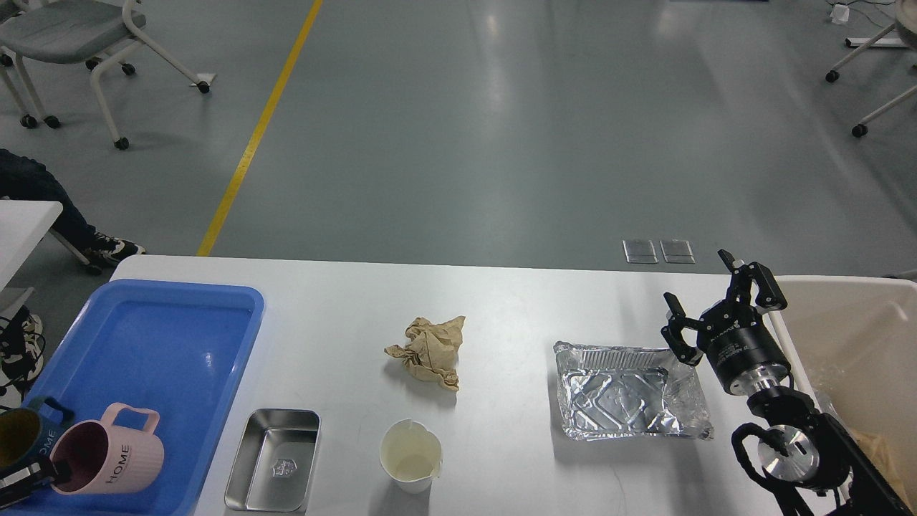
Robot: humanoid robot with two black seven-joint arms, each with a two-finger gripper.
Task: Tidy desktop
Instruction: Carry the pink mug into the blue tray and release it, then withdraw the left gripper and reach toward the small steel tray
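Note:
The white desktop (501, 301) carries a crumpled brown paper (430, 351), a paper cup (410, 455), a small steel tray (274, 459) and a foil tray (630, 390). My left gripper (43, 474) comes in at the lower left edge. It is shut on the rim of a pink mug (111, 459), which is tilted low over the near left corner of the blue tray (172, 337), next to a dark blue mug (29, 437). My right gripper (713, 304) is open and empty, just beyond the foil tray's far right corner.
A beige bin (852, 337) stands at the right end of the desktop, right of my right arm. Chairs and a seated person's leg are on the floor beyond the table, at far left and right.

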